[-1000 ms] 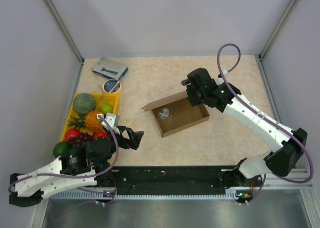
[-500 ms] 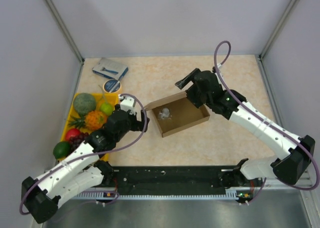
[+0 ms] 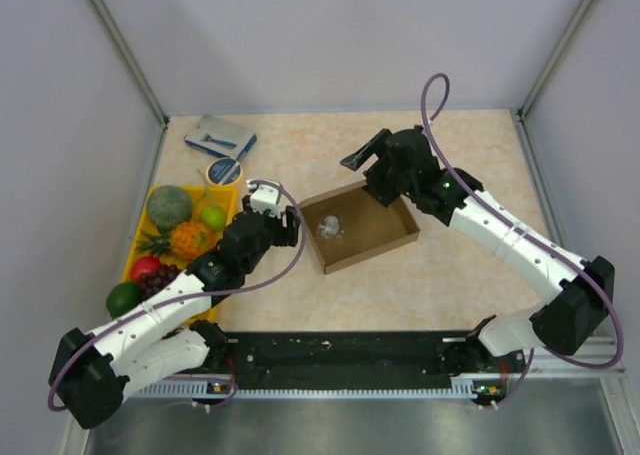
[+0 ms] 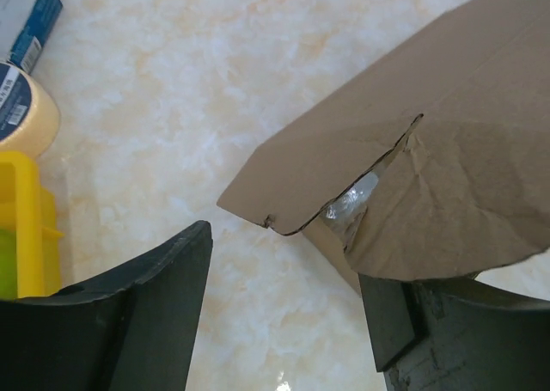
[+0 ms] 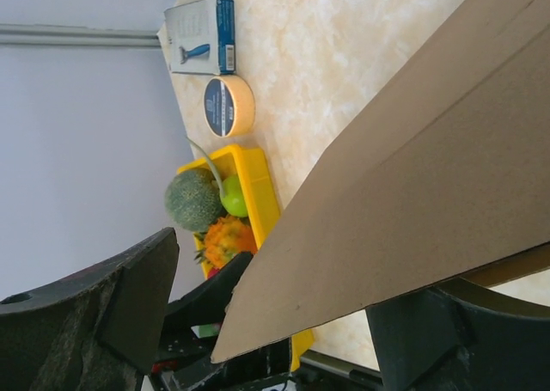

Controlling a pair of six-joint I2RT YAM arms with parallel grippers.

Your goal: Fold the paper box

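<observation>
The paper box [image 3: 365, 227] is a brown cardboard carton lying open on the marble table, with a crumpled clear wrapper [image 3: 329, 226] inside. My left gripper [image 3: 291, 225] sits at its left corner. In the left wrist view the left gripper [image 4: 284, 322] is open over bare table, and the box's torn corner flap [image 4: 412, 202] overhangs the right finger. My right gripper [image 3: 372, 170] is at the box's back wall. In the right wrist view the right gripper [image 5: 275, 322] is open, and a wide cardboard flap [image 5: 412, 176] slants across between its fingers, unpinched.
A yellow tray [image 3: 233, 200] of fruit stands at the left, close behind my left arm. A tape roll [image 3: 223, 171] and a blue-grey packet [image 3: 220, 135] lie at the back left. Metal frame posts and grey walls close in both sides.
My left arm has swung from the front left up to the box's left corner, its jaws narrowing a little. The right gripper has turned at the back wall.
</observation>
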